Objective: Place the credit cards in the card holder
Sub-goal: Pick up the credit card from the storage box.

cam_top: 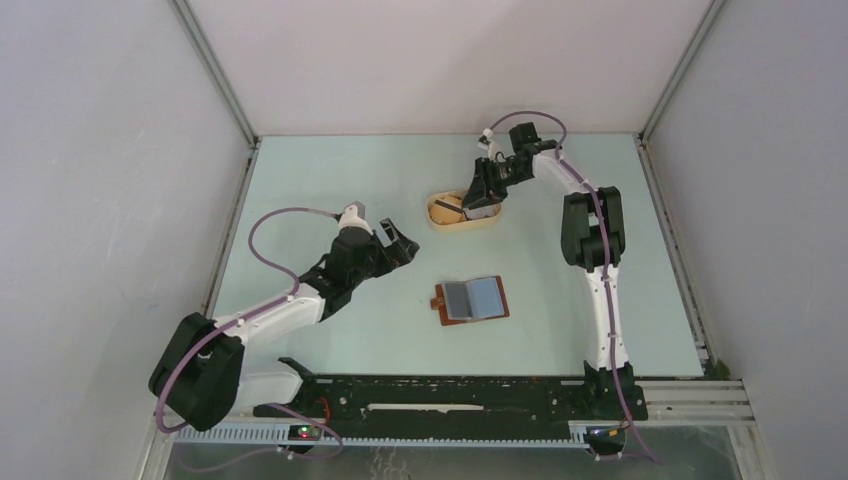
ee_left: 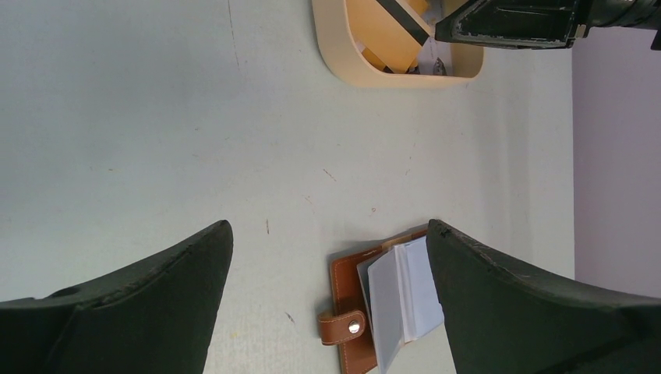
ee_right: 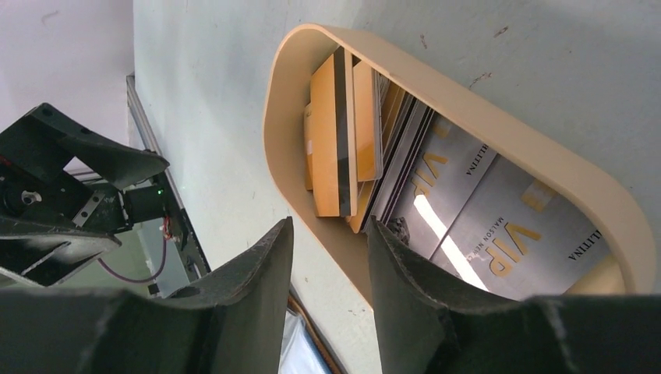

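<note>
Hovering over the tan oval tray (cam_top: 433,212), the right gripper (ee_right: 329,226) has its jaws partly apart, over the cards inside and pinching nothing. Inside lie the credit cards (ee_right: 468,210), thin flat plastic rectangles in silver and orange, stacked askew. The reddish-brown leather card holder (cam_top: 472,300) lies open on the pale green table (cam_top: 330,180), at 6 o'clock from the tray. The left gripper (cam_top: 398,246), at 10 o'clock from the holder, is spread wide and empty.

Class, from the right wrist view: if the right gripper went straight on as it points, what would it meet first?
Probably the orange card with the black stripe, inside the tan tray. The fingers hang over the credit cards inside; depth is unclear.
</note>
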